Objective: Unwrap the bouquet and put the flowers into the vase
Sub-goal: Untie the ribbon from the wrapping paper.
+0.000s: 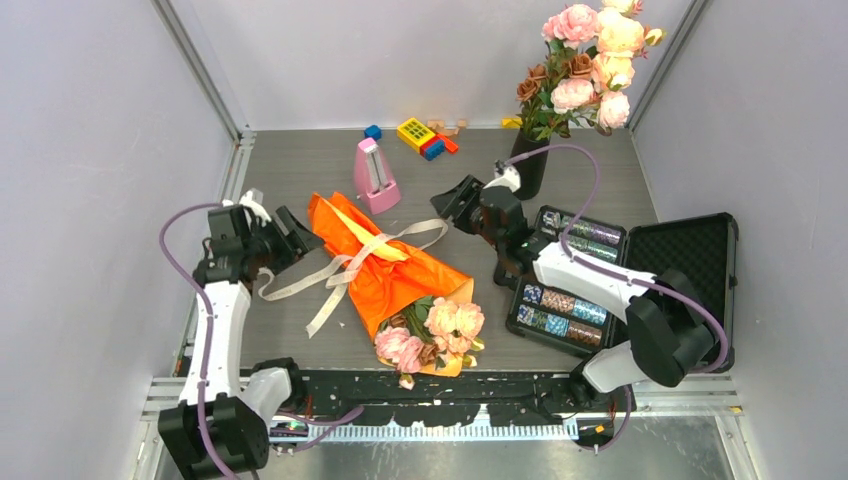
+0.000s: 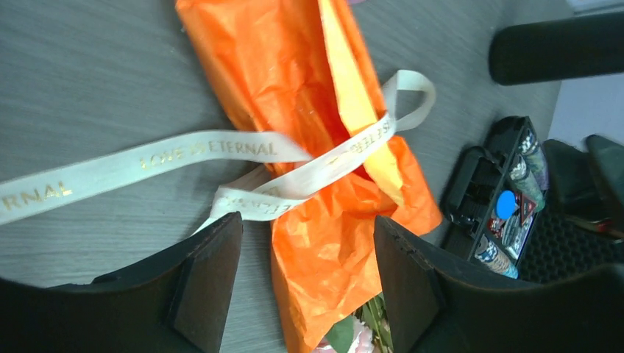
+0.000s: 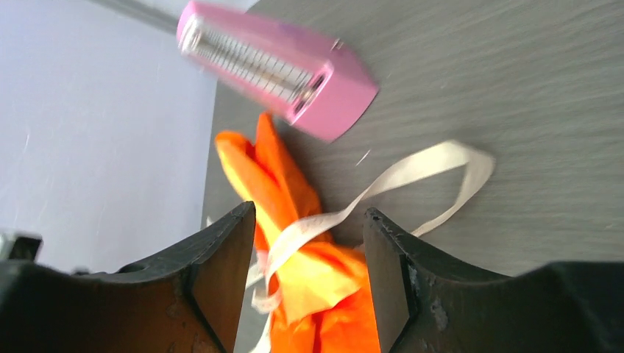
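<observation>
The bouquet [image 1: 395, 270] lies on the table in crinkly orange paper, its flowers [image 1: 440, 328] pointing toward the near edge. A cream ribbon [image 1: 340, 275] lies loose across the paper. My left gripper [image 1: 298, 235] is open beside the paper's pointed end, holding nothing. In the left wrist view the left gripper [image 2: 307, 220] hovers over the orange paper [image 2: 294, 95] and the ribbon [image 2: 221, 151]. My right gripper [image 1: 455, 205] is open and empty right of the ribbon's far loop. In its own view the right gripper [image 3: 309, 213] frames the ribbon [image 3: 412, 173]. The black vase [image 1: 530, 170] stands at the back right holding pink blooms.
A pink metronome [image 1: 376, 175] stands just behind the bouquet's tip, and shows in the right wrist view as the metronome [image 3: 279, 70]. Toy blocks [image 1: 425, 137] lie along the back wall. An open black case [image 1: 690, 270] with a tray of small packets [image 1: 570, 285] fills the right side.
</observation>
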### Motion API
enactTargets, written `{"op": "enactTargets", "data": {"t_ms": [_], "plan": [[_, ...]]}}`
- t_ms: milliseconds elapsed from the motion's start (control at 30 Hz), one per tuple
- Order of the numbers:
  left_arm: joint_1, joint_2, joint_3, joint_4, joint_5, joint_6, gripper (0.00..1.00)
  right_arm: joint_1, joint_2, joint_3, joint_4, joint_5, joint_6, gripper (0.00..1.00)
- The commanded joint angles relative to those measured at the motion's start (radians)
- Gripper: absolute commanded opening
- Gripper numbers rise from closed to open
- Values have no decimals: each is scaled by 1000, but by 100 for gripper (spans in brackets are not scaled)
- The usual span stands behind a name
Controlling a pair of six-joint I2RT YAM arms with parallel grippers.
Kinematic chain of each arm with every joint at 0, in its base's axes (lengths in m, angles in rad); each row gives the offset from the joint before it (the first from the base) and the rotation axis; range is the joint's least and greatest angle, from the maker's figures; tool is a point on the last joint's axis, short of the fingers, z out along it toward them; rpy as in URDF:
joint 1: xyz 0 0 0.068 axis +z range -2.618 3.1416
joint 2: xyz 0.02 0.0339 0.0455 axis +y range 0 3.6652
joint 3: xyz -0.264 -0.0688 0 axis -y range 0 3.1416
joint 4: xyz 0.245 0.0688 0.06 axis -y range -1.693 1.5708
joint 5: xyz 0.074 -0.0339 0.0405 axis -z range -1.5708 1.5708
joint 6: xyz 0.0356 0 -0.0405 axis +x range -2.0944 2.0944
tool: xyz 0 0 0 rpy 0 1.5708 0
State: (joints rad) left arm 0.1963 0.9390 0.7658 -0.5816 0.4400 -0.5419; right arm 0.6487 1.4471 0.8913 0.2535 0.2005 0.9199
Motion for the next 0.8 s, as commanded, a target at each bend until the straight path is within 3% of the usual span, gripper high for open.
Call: {"op": "enactTargets", "data": {"t_ms": [0,100,200,333,433,600,767], "plan": [[5,83,189,-168,91,130,69,114,-7,38,-24,-96,28,61],[-7,134,256,-208,48,175,69,194,50,60,16,-119,85,61],[-8,119,209,-128,94,118,69,292,130,90,69,-127,135,61],[-9,57,154,-91,4,140,70,371,233,143,118,-117,168,61],[-8,29,169,-171,-77,215,70,388,304,171,149,-106,199,57],[-8,-82,77,-117,-136,217,70,388,420,216,182,-30,233,53],[-8,-92,87,-124,-153,229,70,382,463,266,138,86,173,53]]}}
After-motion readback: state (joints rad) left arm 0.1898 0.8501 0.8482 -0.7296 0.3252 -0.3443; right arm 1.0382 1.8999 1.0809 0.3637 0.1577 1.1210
